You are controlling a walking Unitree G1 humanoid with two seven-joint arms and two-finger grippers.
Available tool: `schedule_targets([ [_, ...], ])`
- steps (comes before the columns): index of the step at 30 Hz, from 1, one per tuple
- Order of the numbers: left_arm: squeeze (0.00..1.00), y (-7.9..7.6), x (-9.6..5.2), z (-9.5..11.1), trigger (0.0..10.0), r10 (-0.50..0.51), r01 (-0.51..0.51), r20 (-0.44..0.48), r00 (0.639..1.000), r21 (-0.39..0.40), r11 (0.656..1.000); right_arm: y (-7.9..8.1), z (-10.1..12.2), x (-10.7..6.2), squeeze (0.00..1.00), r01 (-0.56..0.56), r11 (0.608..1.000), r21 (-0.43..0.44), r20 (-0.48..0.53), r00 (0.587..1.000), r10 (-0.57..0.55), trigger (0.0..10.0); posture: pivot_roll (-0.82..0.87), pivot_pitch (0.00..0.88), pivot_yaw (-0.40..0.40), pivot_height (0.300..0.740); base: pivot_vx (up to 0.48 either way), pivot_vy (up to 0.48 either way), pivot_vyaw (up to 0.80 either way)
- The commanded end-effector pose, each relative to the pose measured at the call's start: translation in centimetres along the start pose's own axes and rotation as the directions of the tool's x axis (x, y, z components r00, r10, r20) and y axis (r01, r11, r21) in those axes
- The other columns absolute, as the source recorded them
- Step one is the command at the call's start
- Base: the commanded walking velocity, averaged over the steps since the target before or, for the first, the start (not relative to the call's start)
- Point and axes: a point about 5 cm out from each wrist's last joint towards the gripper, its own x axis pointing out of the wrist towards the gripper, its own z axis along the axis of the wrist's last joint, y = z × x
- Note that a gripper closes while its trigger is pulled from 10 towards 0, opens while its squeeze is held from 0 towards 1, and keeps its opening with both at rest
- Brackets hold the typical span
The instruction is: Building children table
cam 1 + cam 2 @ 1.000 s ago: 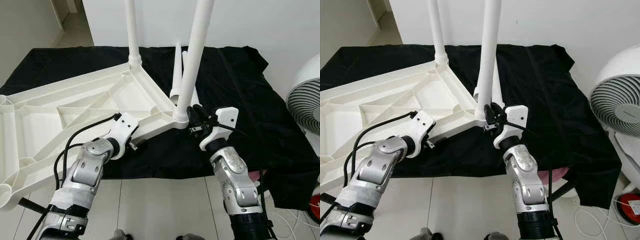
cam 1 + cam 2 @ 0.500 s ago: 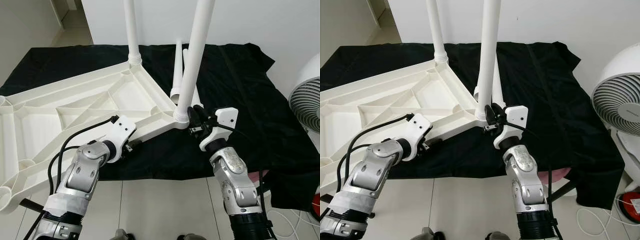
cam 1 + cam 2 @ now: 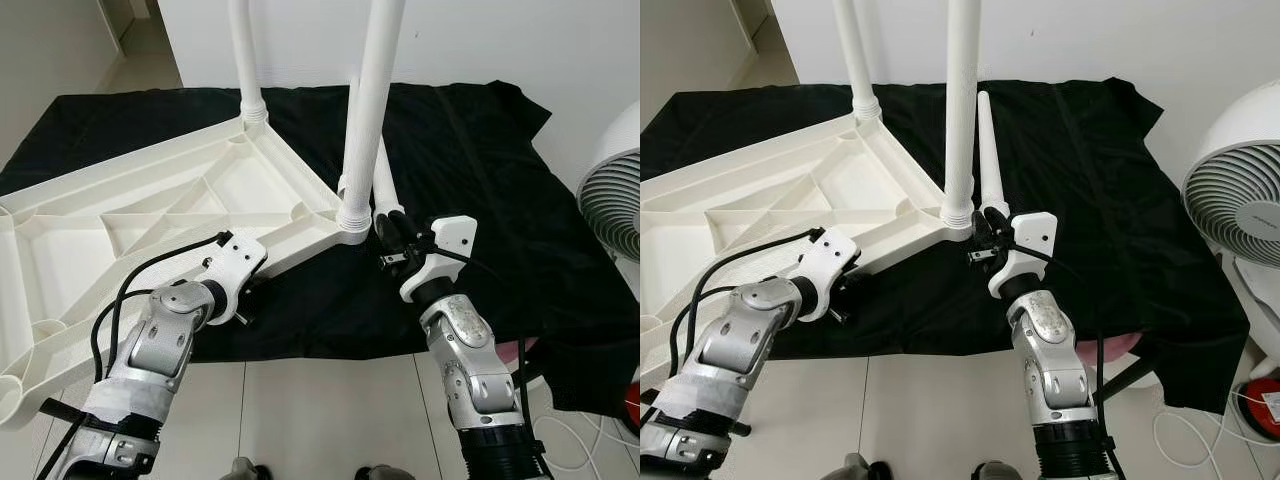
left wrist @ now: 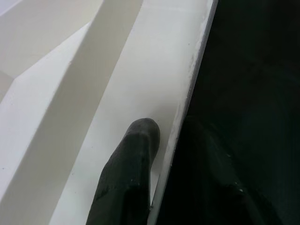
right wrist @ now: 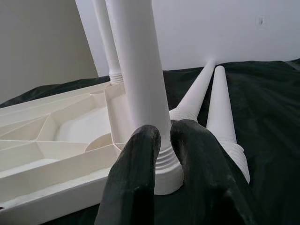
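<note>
The white plastic table top [image 3: 150, 190] lies upside down on a black cloth [image 3: 470, 140]. Two white legs stand screwed into it: the near leg [image 3: 365, 120] and the far leg [image 3: 243, 60]. Two loose legs [image 3: 985, 150] lie on the cloth just behind the near leg. My left gripper [image 3: 248, 290] clamps the table top's front rim; in the left wrist view one finger [image 4: 136, 168] lies on the white rim and the other on its dark outer side. My right gripper [image 3: 385, 237] hovers beside the near leg's base, fingers [image 5: 140, 159] slightly apart with nothing between them.
A white fan [image 3: 1240, 170] stands on the right beyond the cloth. A red object [image 3: 1265, 405] and a white cable lie on the tiled floor below it. A white wall closes off the far side.
The table top has slid to the left with my left gripper on its rim. The near leg's base has drawn away from my right gripper, which stayed put.
</note>
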Motion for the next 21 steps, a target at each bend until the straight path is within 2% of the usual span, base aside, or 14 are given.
schedule_targets([
  [1,0.00,1.6,-0.4,-2.8,0.0,0.160,-0.166,-0.110,0.981,-0.050,0.985,0.0,0.0,0.2,0.00,0.003,1.000,-0.003,0.005,1.000,-0.003,10.0,-0.07,0.090,0.065,0.740,0.000,0.000,0.00],
  [4,0.00,2.4,0.0,-2.9,0.0,0.222,-0.230,-0.120,0.968,-0.066,0.971,0.0,0.1,0.3,0.00,0.006,1.000,-0.004,0.009,1.000,-0.006,10.0,-0.07,0.090,0.064,0.740,0.000,0.000,0.00],
  [9,0.00,2.8,0.3,-3.0,0.0,0.254,-0.267,-0.133,0.958,-0.097,0.959,0.0,0.2,0.5,0.00,0.007,1.000,-0.003,0.014,1.000,-0.007,10.0,-0.08,0.085,0.061,0.740,0.000,0.000,0.00],
  [10,0.00,2.9,0.4,-3.0,0.0,0.266,-0.282,-0.136,0.954,-0.112,0.953,0.1,0.2,0.5,0.00,0.008,1.000,-0.003,0.016,1.000,-0.008,10.0,-0.08,0.085,0.061,0.740,0.000,0.000,0.00],
  [11,0.00,3.6,0.6,-3.0,0.0,0.318,-0.336,-0.137,0.938,-0.136,0.932,0.1,0.3,0.6,0.00,0.009,1.000,-0.001,0.018,1.000,-0.009,10.0,-0.08,0.078,0.062,0.740,0.000,0.000,0.00],
  [16,0.00,4.4,0.7,-3.1,0.0,0.359,-0.378,-0.143,0.923,-0.153,0.913,0.1,0.3,0.7,0.00,0.010,1.000,-0.003,0.021,1.000,-0.010,10.0,-0.09,0.074,0.062,0.740,0.000,0.000,0.00],
  [21,0.00,5.4,0.6,-3.4,0.0,0.371,-0.391,-0.146,0.917,-0.146,0.909,0.1,0.3,0.8,0.00,0.009,1.000,-0.006,0.024,1.000,-0.009,10.0,-0.09,0.071,0.062,0.740,0.000,0.000,0.00],
])
